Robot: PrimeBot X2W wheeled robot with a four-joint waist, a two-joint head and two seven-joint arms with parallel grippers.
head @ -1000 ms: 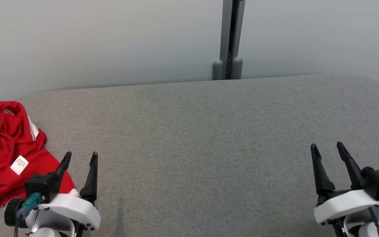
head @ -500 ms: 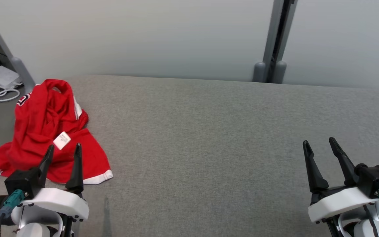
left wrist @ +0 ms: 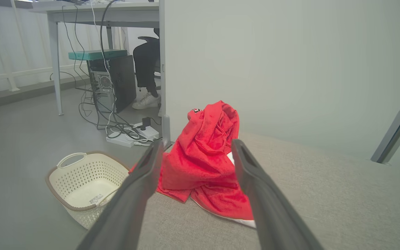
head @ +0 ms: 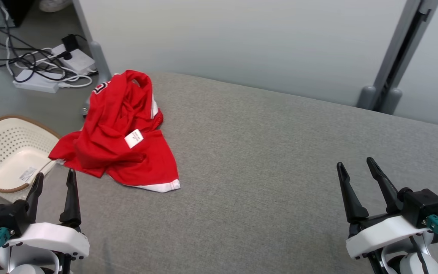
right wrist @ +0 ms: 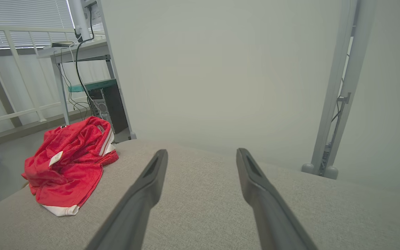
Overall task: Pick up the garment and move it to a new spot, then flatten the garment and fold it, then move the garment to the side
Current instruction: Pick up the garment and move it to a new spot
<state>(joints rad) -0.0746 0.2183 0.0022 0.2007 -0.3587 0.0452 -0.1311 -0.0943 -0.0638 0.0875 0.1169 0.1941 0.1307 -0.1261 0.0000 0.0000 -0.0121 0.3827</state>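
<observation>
The garment (head: 118, 131) is red with white trim and a white tag. It lies crumpled at the far left corner of the grey padded table (head: 264, 171). My left gripper (head: 53, 182) stands open near the table's front left edge, short of the garment and holding nothing. In the left wrist view the garment (left wrist: 203, 163) sits ahead between my left gripper's (left wrist: 194, 147) fingers. My right gripper (head: 356, 167) is open over the table's right side, far from the cloth. The right wrist view has the garment (right wrist: 69, 163) at its left, with my right gripper (right wrist: 201, 154) empty.
A cream perforated basket (head: 6, 152) stands on the floor off the table's left edge. Cables and a power strip (head: 36, 80) lie on the floor behind it. A grey partition wall (head: 242, 38) with a metal post (head: 397, 57) runs along the table's far edge.
The head camera has turned left, so the garment, basket and floor cables have come into the picture. Both grippers stay open but have swung left with the camera.
</observation>
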